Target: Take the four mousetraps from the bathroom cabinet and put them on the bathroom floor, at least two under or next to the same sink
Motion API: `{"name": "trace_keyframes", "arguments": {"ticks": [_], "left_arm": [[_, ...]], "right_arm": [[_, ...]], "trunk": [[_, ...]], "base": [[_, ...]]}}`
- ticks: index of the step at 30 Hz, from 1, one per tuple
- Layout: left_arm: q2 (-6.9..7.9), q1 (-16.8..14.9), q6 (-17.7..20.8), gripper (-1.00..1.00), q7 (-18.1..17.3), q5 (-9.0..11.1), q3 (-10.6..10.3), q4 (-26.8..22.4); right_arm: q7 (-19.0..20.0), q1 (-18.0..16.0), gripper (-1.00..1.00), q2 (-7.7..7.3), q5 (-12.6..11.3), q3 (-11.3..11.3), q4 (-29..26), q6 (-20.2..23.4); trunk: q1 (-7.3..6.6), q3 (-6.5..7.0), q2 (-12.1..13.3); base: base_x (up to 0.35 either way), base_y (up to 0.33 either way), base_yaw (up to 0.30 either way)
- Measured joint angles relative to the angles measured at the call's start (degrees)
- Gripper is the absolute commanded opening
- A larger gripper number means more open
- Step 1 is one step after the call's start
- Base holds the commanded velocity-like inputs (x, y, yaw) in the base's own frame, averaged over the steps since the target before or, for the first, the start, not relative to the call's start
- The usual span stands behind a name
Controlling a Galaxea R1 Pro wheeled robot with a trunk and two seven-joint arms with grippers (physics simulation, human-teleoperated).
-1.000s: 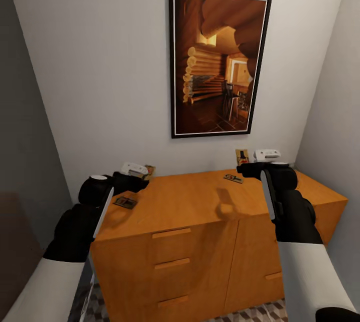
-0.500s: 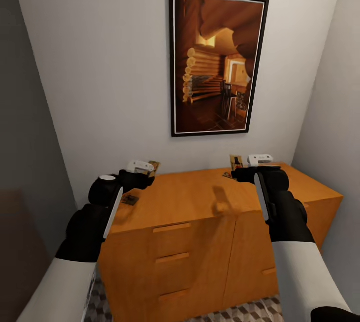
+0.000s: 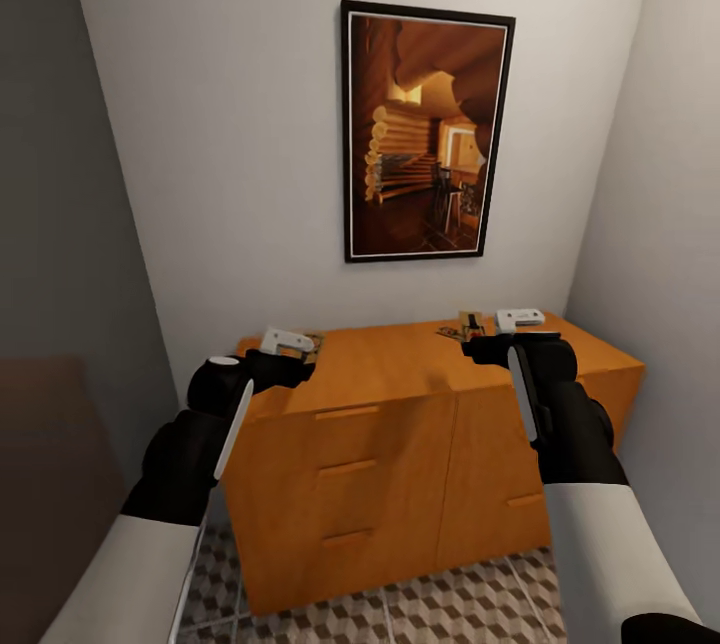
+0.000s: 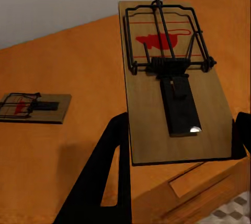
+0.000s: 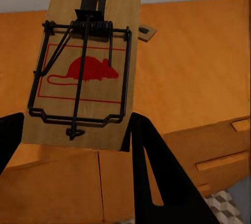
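Lengthwise along each pinching claw, left [image 4: 178, 145] and right [image 5: 73, 145], one mousetrap [image 4: 172, 78] apiece, red marks outward.

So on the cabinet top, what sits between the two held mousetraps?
Head view: between the left gripper and the right gripper, the cabinet top is mostly bare wood; one loose mousetrap lies beside the right one.

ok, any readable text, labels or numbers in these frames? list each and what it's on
None: no words or numbers can be read.
Mousetrap in the left gripper: red mouse silhouette only.
Mousetrap in the right gripper: red mouse silhouette in a red outline.
Mousetrap on the cabinet: red mark, too small to read.
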Motion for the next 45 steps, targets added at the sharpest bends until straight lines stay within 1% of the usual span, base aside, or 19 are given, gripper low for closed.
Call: {"name": "trace_keyframes", "arguments": {"ticks": [4, 6, 7, 8, 10, 11, 13, 16, 17, 21, 23, 25, 26, 28, 30, 32, 38, 43, 45], "left_arm": [[-0.15, 0.15, -0.79, -1.00, 0.05, 0.03, 0.00, 0.96], [-0.66, 0.28, -2.95, -1.00, 0.16, 0.04, -0.01, 1.15], [-1.08, 0.34, -4.99, -1.00, 0.45, 0.07, -0.01, 1.24], [-1.80, 0.39, -8.32, -1.00, 2.40, 0.09, -0.02, 1.56], [-2.16, 0.42, -10.08, -1.00, 6.09, 0.30, -0.03, 1.99], [-2.26, 0.43, -10.66, -1.00, 7.78, 0.78, -0.02, 2.24], [-2.34, 0.46, -11.43, -1.00, 9.54, 1.90, 0.02, 2.61], [-2.40, 0.64, -13.74, -1.00, 10.96, 4.35, -0.03, 2.99], [-2.41, 0.75, -14.46, -1.00, 11.11, 4.70, -0.05, 3.17], [-2.42, 1.90, -19.45, -1.00, 11.55, 5.80, -0.15, 6.84], [-2.48, 2.28, -22.54, -1.00, 11.74, 5.94, -0.25, 11.06], [-2.55, 2.40, -24.15, -1.00, 12.25, 5.88, -0.31, 13.68], [-2.55, 2.42, -24.53, -1.00, 12.57, 5.88, -0.31, 14.21], [-2.59, 2.48, -25.38, -1.00, 14.25, 5.92, -0.30, 15.65], [-2.65, 2.49, -25.71, -1.00, 15.24, 5.98, -0.32, 16.81], [-2.70, 2.50, -25.91, -1.00, 15.88, 5.93, -0.33, 18.34], [-2.71, 2.48, -26.07, -1.00, 16.14, 6.43, -0.38, 20.47], [-2.97, 2.53, -26.35, -1.00, 16.11, 8.17, -0.39, 22.32], [-3.56, 2.58, -27.85, -1.00, 16.12, 9.05, -0.39, 23.95]], "right_arm": [[0.01, -0.02, -1.00, 0.02, -0.07, 0.00, 0.08, 0.00], [-0.02, 0.00, -1.00, 0.02, -0.08, 0.00, 0.44, 0.00], [-0.04, 0.00, -1.00, 0.02, -0.03, 0.00, 0.89, 0.00], [-0.05, 0.00, -1.00, -0.02, 0.07, 0.00, 1.82, 0.00], [-0.05, 0.00, -1.00, -0.05, 0.11, 0.01, 2.37, 0.00], [-0.05, 0.01, -1.00, -0.05, 0.10, 0.01, 2.51, 0.00], [-0.05, 0.00, -1.00, -0.03, 0.06, 0.01, 2.64, 0.00], [-0.06, 0.00, -1.00, 0.01, 0.05, 0.01, 2.90, 0.00], [-0.06, 0.00, -1.00, 0.01, 0.05, 0.01, 3.01, 0.00], [-0.15, -0.02, -1.00, 0.00, 0.09, 0.01, 4.13, 0.00], [-0.23, -0.02, -1.00, 0.01, 0.07, 0.01, 5.48, 0.01], [-0.30, 0.00, -1.00, 0.02, 0.06, 0.01, 7.07, 0.01], [-0.35, 0.00, -1.00, 0.02, 0.07, 0.02, 7.69, 0.01], [-0.57, 0.41, -1.00, 0.02, 0.19, 0.02, 9.87, -3.12], [-0.60, 1.63, -1.00, 0.02, 0.26, 0.03, 10.86, -6.17], [-0.48, 3.89, -1.00, -0.03, 0.29, 0.03, 11.43, -8.97], [-0.23, 7.39, -1.00, -0.12, 0.38, 0.03, 11.75, -10.76], [-0.16, 10.18, -1.00, -0.13, 0.42, 0.02, 11.80, -11.28], [-0.15, 12.01, -1.00, -0.11, 0.42, 0.02, 11.82, -11.76]], "trunk": [[0.00, 0.00, 0.00], [0.00, 0.00, 0.00], [0.00, 0.00, 0.00], [0.00, 0.00, 0.00], [0.00, 0.00, 0.00], [0.00, 0.00, 0.00], [0.00, 0.00, 0.00], [0.00, 0.00, 0.00], [0.00, 0.00, 0.00], [0.00, 0.00, 0.00], [0.00, 0.00, 0.00], [0.00, 0.00, 0.00], [0.00, 0.00, 0.00], [0.00, 0.00, 0.00], [0.00, 0.00, 0.00], [0.00, -0.01, 0.00], [0.00, 0.00, 0.00], [0.00, 0.00, 0.00], [0.00, 0.00, 0.00]], "base": [[-0.334, -0.042, 0.000], [-0.321, -0.073, 0.000], [-0.307, -0.084, 0.000], [-0.306, -0.083, 0.000], [-0.305, -0.078, 0.000], [-0.305, -0.075, 0.000], [-0.305, -0.074, 0.000], [-0.304, -0.072, 0.000], [-0.304, -0.072, 0.000], [-0.304, -0.072, 0.000], [-0.304, -0.071, 0.000], [-0.305, -0.069, 0.000], [-0.307, -0.046, 0.000], [-0.309, -0.024, 0.000], [-0.314, -0.012, 0.000], [-0.323, -0.006, 0.000], [-0.331, -0.002, 0.000], [-0.334, 0.000, 0.000], [-0.334, 0.000, 0.000]]}}
